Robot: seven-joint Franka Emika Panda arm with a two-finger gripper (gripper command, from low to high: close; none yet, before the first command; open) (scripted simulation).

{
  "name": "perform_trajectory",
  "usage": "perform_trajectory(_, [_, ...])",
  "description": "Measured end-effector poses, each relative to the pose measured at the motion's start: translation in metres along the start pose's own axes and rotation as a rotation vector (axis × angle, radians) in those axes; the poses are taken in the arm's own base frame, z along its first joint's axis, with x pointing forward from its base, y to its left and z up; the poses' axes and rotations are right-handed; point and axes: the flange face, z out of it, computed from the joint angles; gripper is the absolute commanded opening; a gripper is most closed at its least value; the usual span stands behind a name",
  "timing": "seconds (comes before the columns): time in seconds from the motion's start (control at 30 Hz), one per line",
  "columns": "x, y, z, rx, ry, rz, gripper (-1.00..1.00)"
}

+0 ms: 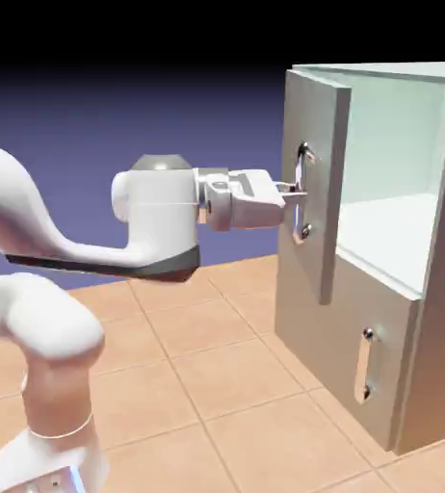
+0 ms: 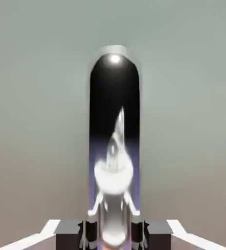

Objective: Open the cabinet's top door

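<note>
Exterior view: from the left the white arm (image 1: pixel 82 241) is extended level, and its gripper (image 1: pixel 294 193) is closed on the vertical silver bar handle (image 1: pixel 303 193) of the top door (image 1: pixel 315 154), which is swung ajar (the pale interior (image 1: pixel 395 183) is exposed beside it). The cabinet (image 1: pixel 438 366) is set at the right on the tiled floor (image 1: pixel 197 385), its lower door (image 1: pixel 352 356) shut. In the hand view the handle (image 2: pixel 114 127) is seen between the fingertips (image 2: pixel 88 232).

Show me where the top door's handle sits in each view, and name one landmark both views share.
Exterior view: the handle stands vertical on the top door, right of centre, at the pincer.
Hand view: the handle fills the centre, running up from the bottom edge.
Shared landmark: the grey door panel behind it.
</note>
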Motion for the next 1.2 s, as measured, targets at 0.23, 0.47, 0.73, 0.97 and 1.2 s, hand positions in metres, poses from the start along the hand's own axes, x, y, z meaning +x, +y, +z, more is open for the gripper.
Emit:
perform_trajectory(0.23, [-0.014,-0.014,-0.046,-0.083,0.083,0.0,-1.0])
perform_trajectory(0.47, [-0.03,-0.03,-0.084,-0.157,0.156,0.001,-1.0])
perform_trajectory(0.73, [-0.051,-0.052,-0.126,-0.243,0.242,0.001,-1.0])
perform_trajectory(0.97, [-0.076,-0.077,-0.163,-0.329,0.328,0.001,-1.0])
perform_trajectory(1.2, [-0.112,-0.113,-0.204,-0.438,0.437,0.001,-1.0])
